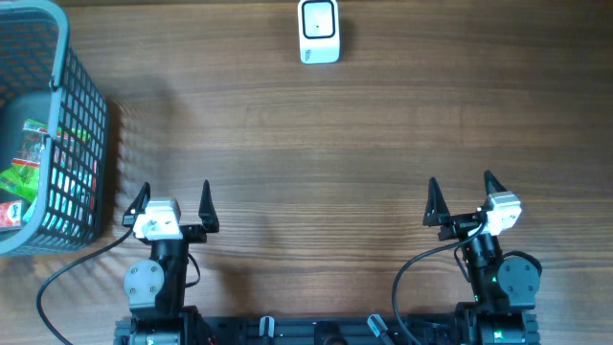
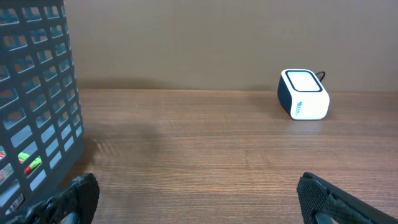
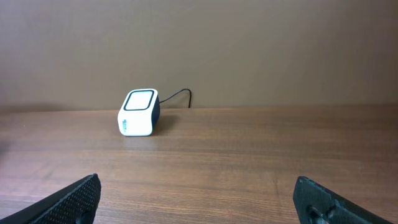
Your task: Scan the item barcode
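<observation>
Grey basket [image 1: 88, 125] holding the packets [image 1: 24, 177] lies left of my left fingers [image 1: 206, 206], far from my right fingers [image 1: 434, 203]. Both pairs stand open, empty.

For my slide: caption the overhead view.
Open, idle left gripper and right gripper; scanner far center, item basket at robot's left.

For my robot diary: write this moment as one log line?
left claw: open, empty | right claw: open, empty | scanner: far edge | basket: left, holds packets
</observation>
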`<act>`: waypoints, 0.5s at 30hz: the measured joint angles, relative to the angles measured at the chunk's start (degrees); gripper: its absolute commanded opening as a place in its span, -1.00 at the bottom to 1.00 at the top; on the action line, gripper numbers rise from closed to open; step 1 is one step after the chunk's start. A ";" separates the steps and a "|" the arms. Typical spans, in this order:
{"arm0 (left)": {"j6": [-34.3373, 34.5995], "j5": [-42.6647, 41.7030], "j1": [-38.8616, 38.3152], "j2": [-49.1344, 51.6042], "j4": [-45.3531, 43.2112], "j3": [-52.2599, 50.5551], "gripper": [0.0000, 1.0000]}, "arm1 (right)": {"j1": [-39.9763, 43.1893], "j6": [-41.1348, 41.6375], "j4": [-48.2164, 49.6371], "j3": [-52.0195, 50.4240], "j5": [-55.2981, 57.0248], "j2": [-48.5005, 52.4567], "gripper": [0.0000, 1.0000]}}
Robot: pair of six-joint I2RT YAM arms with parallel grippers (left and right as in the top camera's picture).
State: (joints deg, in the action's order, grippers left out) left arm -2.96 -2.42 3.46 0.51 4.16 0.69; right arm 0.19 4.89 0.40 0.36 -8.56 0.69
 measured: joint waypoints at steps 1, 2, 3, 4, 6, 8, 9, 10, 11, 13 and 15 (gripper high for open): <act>0.00 0.02 0.00 0.00 0.00 0.00 1.00 | 0.00 0.00 0.00 0.00 0.00 0.00 0.99; 0.00 0.02 0.00 0.00 0.00 0.00 1.00 | 0.00 0.00 0.00 0.00 0.00 0.00 0.99; 0.00 0.02 0.00 0.00 0.00 0.00 1.00 | 0.00 0.00 0.00 0.00 0.00 0.00 0.99; 0.00 0.02 0.00 0.00 0.00 0.00 1.00 | 0.00 0.00 0.00 0.00 0.00 0.00 0.99; -0.02 0.02 0.00 0.00 0.00 0.00 1.00 | 0.00 0.00 0.00 0.00 0.00 0.00 0.99; -2.23 0.92 0.00 0.00 -0.04 0.00 1.00 | 0.00 0.00 0.00 0.00 0.00 0.00 1.00; -3.08 1.11 0.00 0.00 -0.02 0.00 1.00 | 0.00 0.00 0.00 0.00 0.00 0.00 1.00; -3.91 1.31 0.00 0.00 -0.02 0.00 1.00 | 0.00 0.00 0.00 0.00 0.00 0.00 0.99; -4.17 1.31 0.00 0.00 -0.02 0.00 1.00 | 0.00 0.00 0.00 0.00 0.00 0.00 1.00; -4.52 0.85 0.00 0.00 -0.07 0.00 1.00 | 0.00 0.00 0.02 0.00 0.00 0.00 1.00; -4.61 0.61 0.00 0.00 -0.09 0.00 1.00 | 0.00 0.00 0.00 0.00 0.00 0.00 0.99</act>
State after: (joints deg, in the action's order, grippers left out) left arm -7.57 -1.80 3.46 0.51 4.08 0.69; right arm 0.19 4.89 0.40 0.36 -8.56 0.69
